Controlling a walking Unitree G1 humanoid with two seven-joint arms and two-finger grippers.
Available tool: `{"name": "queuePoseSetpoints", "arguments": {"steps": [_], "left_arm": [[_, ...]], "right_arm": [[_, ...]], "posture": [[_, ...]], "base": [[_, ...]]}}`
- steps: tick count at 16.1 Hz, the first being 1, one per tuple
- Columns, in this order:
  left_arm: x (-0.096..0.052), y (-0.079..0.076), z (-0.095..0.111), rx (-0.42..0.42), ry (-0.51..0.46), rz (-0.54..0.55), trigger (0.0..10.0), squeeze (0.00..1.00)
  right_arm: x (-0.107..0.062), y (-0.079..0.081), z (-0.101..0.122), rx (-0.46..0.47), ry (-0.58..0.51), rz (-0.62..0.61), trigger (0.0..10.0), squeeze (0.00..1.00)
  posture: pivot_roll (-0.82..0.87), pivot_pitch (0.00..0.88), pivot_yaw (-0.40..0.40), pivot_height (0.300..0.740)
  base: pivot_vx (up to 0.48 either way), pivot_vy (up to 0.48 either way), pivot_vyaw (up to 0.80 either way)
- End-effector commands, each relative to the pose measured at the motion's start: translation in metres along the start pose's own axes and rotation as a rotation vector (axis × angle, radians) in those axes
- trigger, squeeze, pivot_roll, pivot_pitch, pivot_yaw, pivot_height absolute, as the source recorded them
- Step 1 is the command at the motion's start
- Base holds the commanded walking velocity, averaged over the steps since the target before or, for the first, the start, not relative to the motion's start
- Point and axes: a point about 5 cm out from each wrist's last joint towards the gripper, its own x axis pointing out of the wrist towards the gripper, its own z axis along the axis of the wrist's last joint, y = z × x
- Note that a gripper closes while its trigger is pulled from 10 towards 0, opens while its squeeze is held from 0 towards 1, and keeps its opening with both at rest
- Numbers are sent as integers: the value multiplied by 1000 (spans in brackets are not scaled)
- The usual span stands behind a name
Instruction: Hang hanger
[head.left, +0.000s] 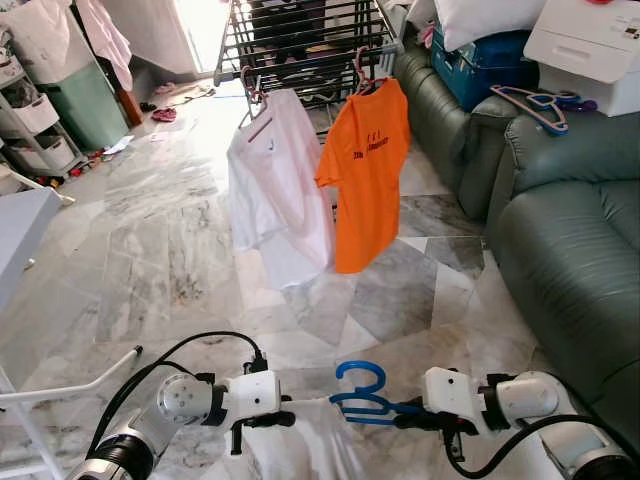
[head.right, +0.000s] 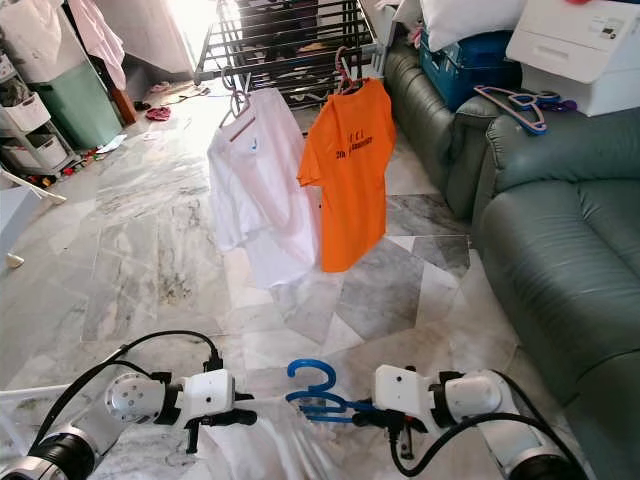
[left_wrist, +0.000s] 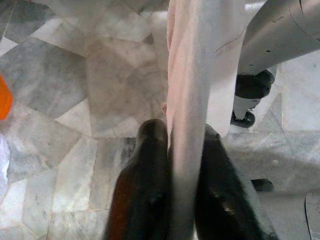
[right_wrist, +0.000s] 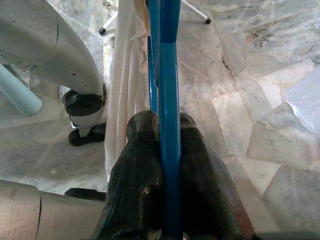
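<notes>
Head views: blue hanger (head.left: 362, 395) carrying a white garment (head.left: 300, 445), held low between both arms; drying rack (head.left: 300, 40) beyond.
Left wrist: left claw (left_wrist: 172, 145) pinching the garment.
Right wrist: right claw (right_wrist: 161, 130) pressed on the hanger bar.

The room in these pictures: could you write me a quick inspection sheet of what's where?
Surface: grey marble floor.
Job's things: blue hanger carrying a white garment; drying rack ahead holds a white shirt and an orange shirt.
Clutter: spare hangers on the green sofa.
Hands: right hand shut on the hanger; left hand pinches the garment.
Cables: black cable on left arm.
Surroundings: shelves at left.
</notes>
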Motion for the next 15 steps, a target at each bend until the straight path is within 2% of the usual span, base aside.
{"name": "queuePoseSetpoints", "arguments": {"steps": [1, 3, 8, 11, 12, 13, 15], "left_arm": [[-4, 2, -3, 7, 33, -22, 0, 0], [-5, -1, -7, -6, 52, -51, 0, 0], [-3, -2, -5, -17, 27, -68, 0, 0], [-1, -2, -3, -16, 18, -73, 0, 0], [-1, -2, -3, -17, 15, -71, 0, 0], [0, -2, -3, -17, 13, -67, 0, 0], [0, -2, -4, -28, 10, -37, 0, 0]], "right_arm": [[2, -4, 7, -43, -17, 5, 10000, 0], [1, -7, 5, -89, 18, -1, 10000, 0], [3, -10, 4, -122, 39, -12, 10000, 0], [5, -14, 5, -109, 35, -30, 10000, 0], [5, -16, 6, -87, 27, -33, 10000, 435], [4, -17, 6, -55, 20, -21, 10000, 1000], [2, -21, 8, -69, 17, -35, 10000, 1000]], "posture": [[-196, 0, 132, 740], [-198, 0, 133, 740], [-196, 0, 130, 740], [-195, 0, 132, 740], [-195, 0, 132, 740], [-194, 0, 131, 740], [-191, 0, 129, 740]], "base": [[0, 0, 0], [0, 0, 0], [0, 0, 0], [0, 0, 0], [0, 0, 0], [0, 0, 0], [0, 0, 0]]}}
